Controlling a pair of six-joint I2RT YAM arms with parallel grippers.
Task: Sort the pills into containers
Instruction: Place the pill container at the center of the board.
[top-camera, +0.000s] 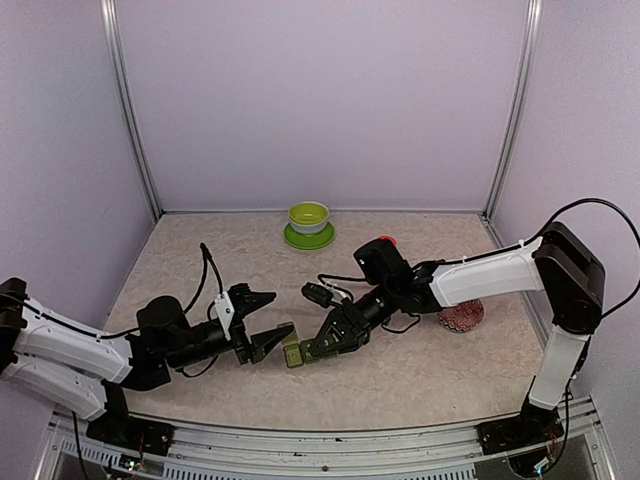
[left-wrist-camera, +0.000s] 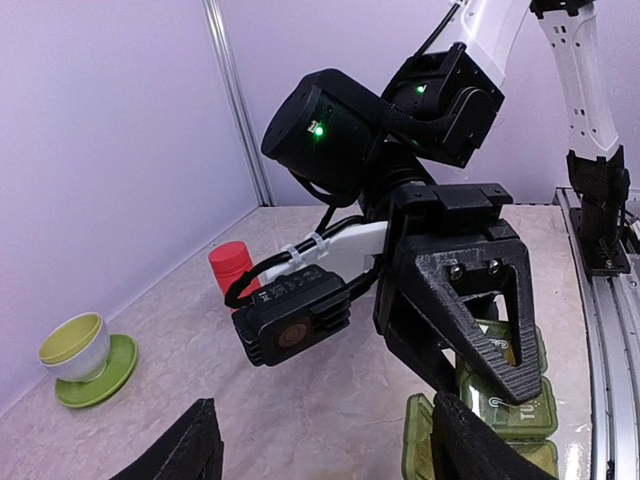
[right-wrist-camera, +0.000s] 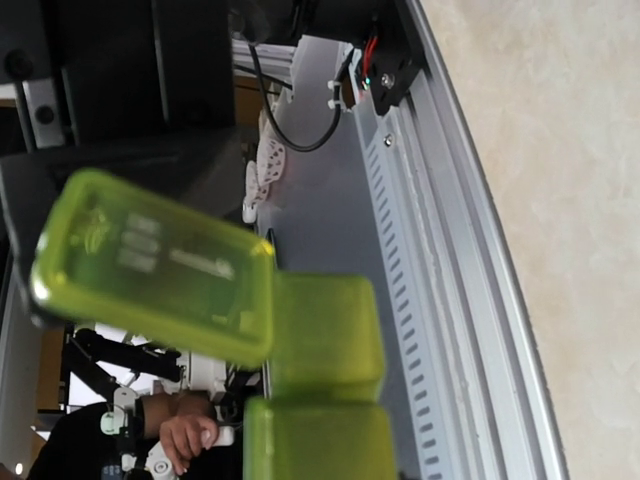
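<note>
**Desk:** What can't you make out from there?

**Me:** My right wrist view is partly filled by the dark green strip of joined lidded containers (right-wrist-camera: 320, 340). It is blurred and cut off at the bottom edge, and I can't see that arm's own fingers. One translucent yellow-green lid (right-wrist-camera: 150, 260) stands swung open, but I can't see into any compartment. From above, the arm covers most of the strip.

**Desk:** And the end effectors?

**Me:** My right end effector (top-camera: 318, 347) is clamped tight on the strip from its right side. My left end effector (top-camera: 283, 312) has its fingers well apart and holds nothing.

**Desk:** Where does the strip sit?

**Me:** It is near the middle of the near edge of the beige worktop (top-camera: 420, 380), between my two end effectors. The left fingertips are just beside the open lid, and I can't tell whether they touch it. I also can't tell whether the strip rests on the worktop or hangs just above it.
</note>
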